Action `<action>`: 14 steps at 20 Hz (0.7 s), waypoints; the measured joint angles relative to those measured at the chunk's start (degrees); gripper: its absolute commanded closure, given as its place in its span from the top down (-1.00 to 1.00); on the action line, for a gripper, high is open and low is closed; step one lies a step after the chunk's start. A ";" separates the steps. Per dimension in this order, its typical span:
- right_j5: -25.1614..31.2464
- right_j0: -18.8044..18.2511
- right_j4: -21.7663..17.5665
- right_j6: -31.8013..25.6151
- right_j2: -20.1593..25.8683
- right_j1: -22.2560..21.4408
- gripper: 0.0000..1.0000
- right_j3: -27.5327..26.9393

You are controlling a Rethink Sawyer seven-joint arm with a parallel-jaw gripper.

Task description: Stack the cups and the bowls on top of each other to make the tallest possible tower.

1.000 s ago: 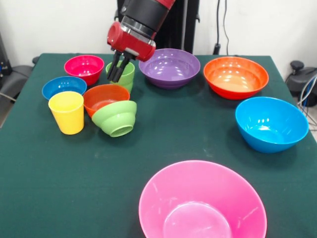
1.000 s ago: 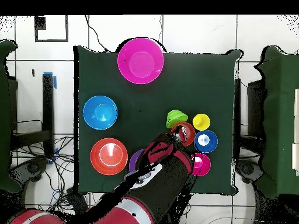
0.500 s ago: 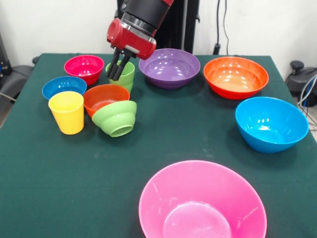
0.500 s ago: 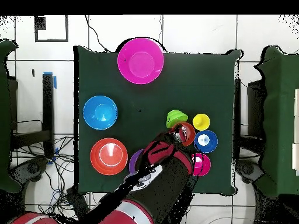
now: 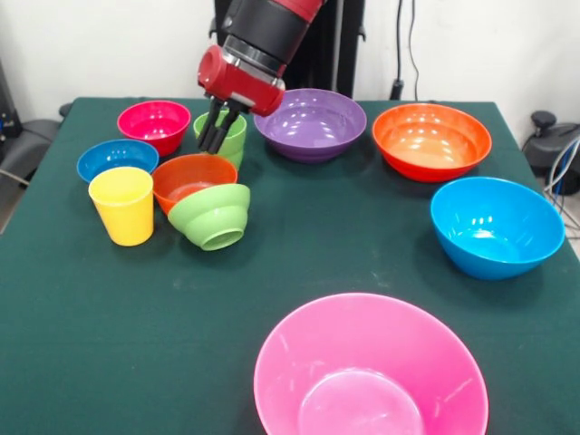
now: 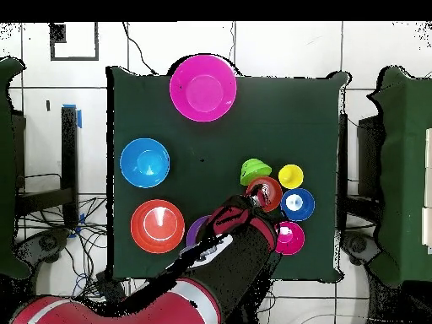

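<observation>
tool (image 5: 211,142) narrow, fingers close together, empty, at green cup's (image 5: 227,136) front rim | cup upright, just behind orange-red bowl (image 5: 192,178), directly under tool | long axis vertical | judged next: grasp rim

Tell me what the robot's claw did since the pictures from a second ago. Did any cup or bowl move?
The claw only shifted a little: it lifted slightly, then settled back at the rim of the light green cup, with its dark tips close together. Nothing looks picked up or let go. The tipped small green bowl, yellow cup and other bowls stayed put.
</observation>
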 measured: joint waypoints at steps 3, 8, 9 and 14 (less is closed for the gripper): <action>-0.01 0.34 0.99 0.00 -0.02 1.72 -1.00 -0.02; -0.70 0.90 2.22 0.00 -0.42 4.38 -1.00 -0.03; -0.90 0.99 2.46 0.00 -0.51 4.78 -1.00 -0.05; -3.66 1.93 4.88 0.00 -1.27 8.50 -1.00 -0.17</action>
